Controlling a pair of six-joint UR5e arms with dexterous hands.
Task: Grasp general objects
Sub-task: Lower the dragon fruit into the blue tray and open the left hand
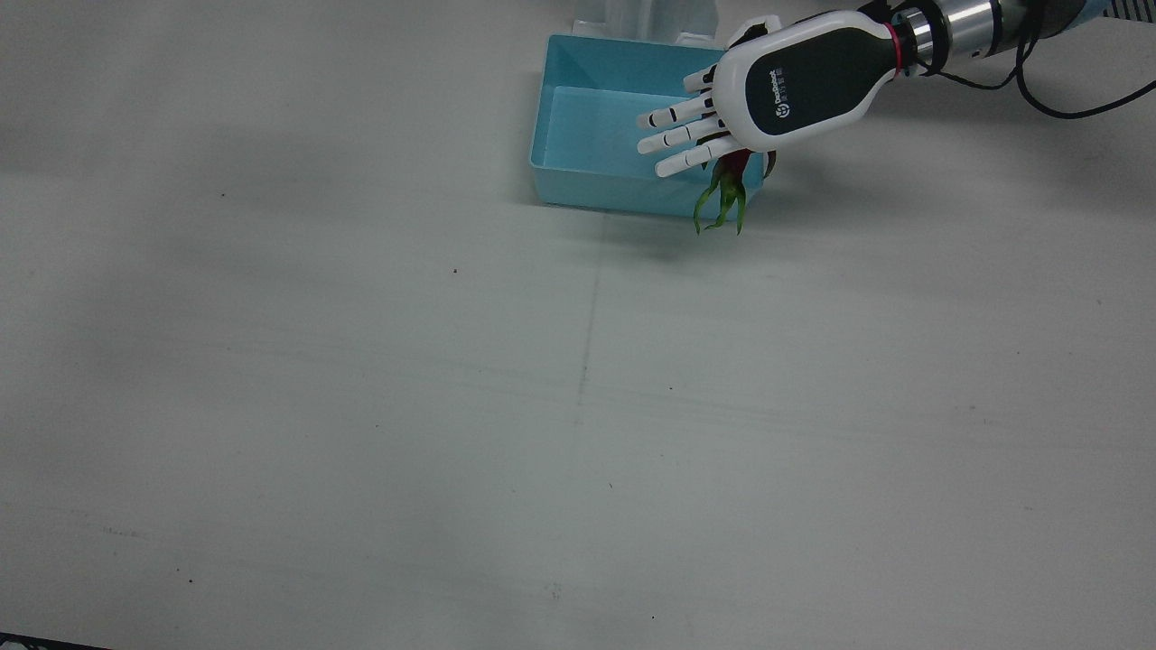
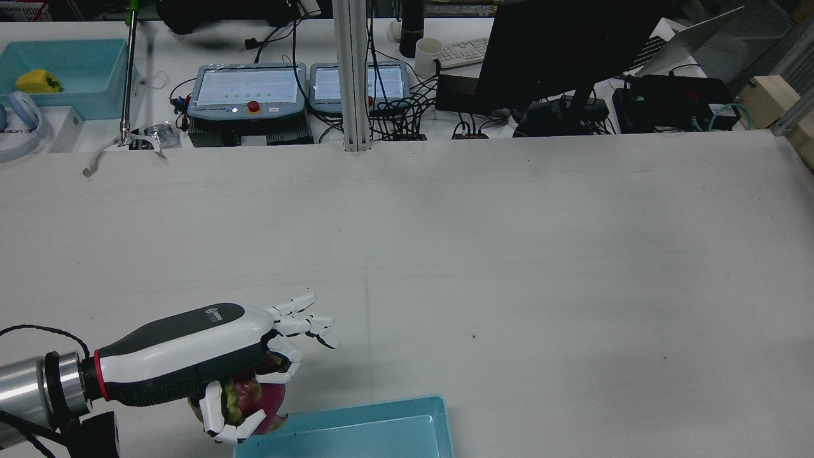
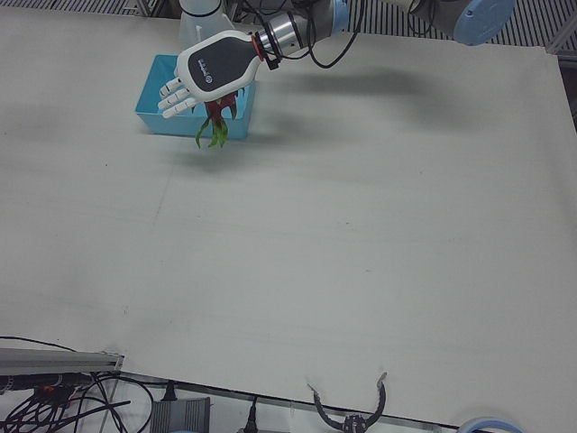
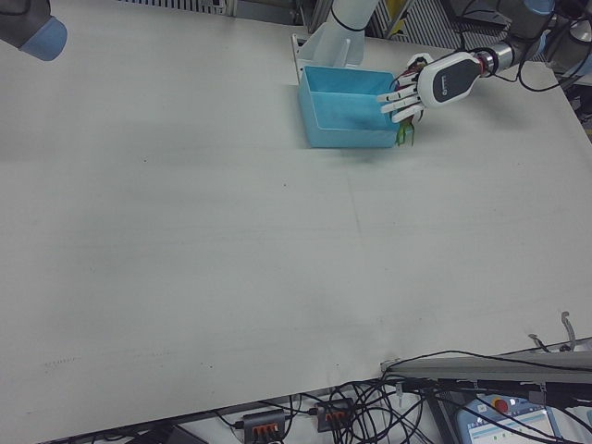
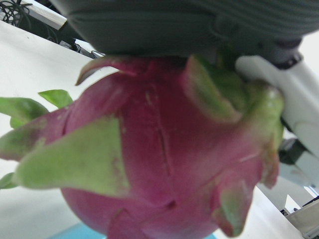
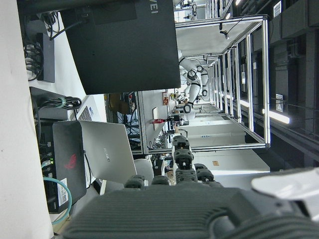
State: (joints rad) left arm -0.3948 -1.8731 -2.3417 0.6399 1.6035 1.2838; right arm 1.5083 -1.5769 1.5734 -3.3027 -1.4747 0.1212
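Your left hand [image 2: 210,359] cups the dragon fruit [image 2: 254,401] from above, outer fingers splayed; bin [image 1: 596,135] just beside, ready for release.

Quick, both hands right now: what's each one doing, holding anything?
Left hand: shut on the dragon fruit, held beside the blue bin.
Right hand: open and empty, idle.
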